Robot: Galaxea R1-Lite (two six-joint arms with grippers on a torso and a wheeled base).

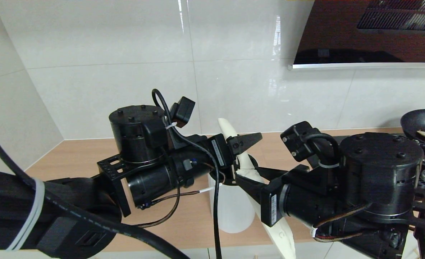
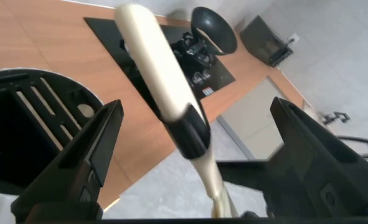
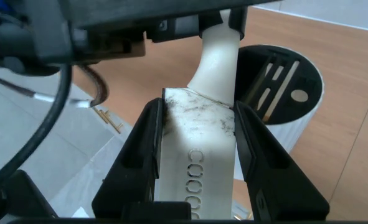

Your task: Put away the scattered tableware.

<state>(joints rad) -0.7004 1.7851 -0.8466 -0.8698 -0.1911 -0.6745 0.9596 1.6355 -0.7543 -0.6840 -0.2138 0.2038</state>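
Spatula [image 3: 199, 155], cream and solid, is clamped at its blade between the right gripper's [image 3: 200, 115] fingers and tilts above the white utensil holder [image 1: 232, 212]. The left gripper [image 2: 196, 106] stands wide open astride the handle. The holder rests on the wooden counter [image 1: 76, 154].

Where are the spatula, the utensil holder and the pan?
spatula [image 3: 199, 143], right wrist view, its wide flat part.
utensil holder [image 1: 232, 212], head view, its white outer wall.
pan [image 1: 414, 122], head view, its dark bowl.
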